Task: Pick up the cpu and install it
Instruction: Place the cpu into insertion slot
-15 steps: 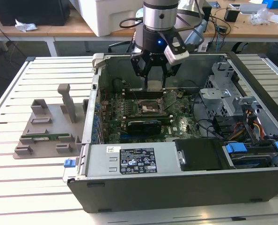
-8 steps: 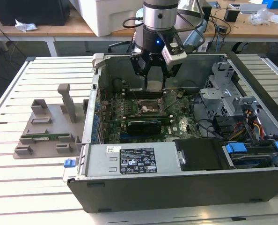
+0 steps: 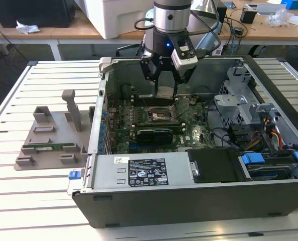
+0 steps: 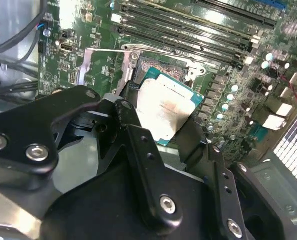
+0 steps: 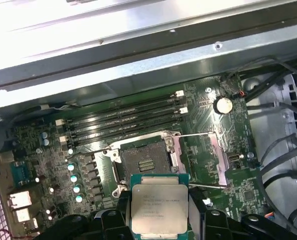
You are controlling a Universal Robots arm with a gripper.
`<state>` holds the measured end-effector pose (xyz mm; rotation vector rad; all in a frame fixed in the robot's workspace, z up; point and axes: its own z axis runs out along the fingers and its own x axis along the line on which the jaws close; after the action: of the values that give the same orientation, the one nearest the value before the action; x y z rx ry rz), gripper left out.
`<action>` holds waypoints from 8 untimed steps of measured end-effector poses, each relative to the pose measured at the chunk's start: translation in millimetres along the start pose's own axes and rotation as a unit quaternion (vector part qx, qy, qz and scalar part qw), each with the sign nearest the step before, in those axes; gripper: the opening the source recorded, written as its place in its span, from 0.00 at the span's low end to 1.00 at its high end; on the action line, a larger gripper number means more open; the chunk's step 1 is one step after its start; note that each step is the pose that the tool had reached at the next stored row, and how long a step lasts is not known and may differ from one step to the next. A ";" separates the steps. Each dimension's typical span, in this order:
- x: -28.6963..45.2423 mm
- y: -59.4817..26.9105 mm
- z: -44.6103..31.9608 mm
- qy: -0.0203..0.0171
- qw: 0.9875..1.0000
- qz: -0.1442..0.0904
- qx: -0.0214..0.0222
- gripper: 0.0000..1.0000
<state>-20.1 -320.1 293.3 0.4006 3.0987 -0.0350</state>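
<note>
- The slatted white table [image 3: 18,201] carries an open computer case [image 3: 189,201] lying on its side.
- A green motherboard [image 5: 203,115] lines the case floor.
- The gripper [image 3: 165,86] hangs inside the case, jaws clenched on the cpu's edges.
- The socket [image 5: 146,162] lies bare, its metal latch frame swung open.
- The cpu [image 5: 158,207] is held flat above the board, silver top up, beside the socket and not seated.

One cpu [image 5: 156,209], one gripper [image 3: 166,91], one socket [image 5: 144,161]
</note>
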 end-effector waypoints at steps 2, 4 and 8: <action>0.0 0.0 0.1 0.001 0.999 0.036 0.001 0.55; 0.0 0.0 0.1 0.001 0.999 0.048 0.001 0.55; 0.0 0.0 0.1 0.001 0.997 0.077 0.002 0.55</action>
<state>-20.1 -320.1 293.2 0.6399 3.0600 -0.0376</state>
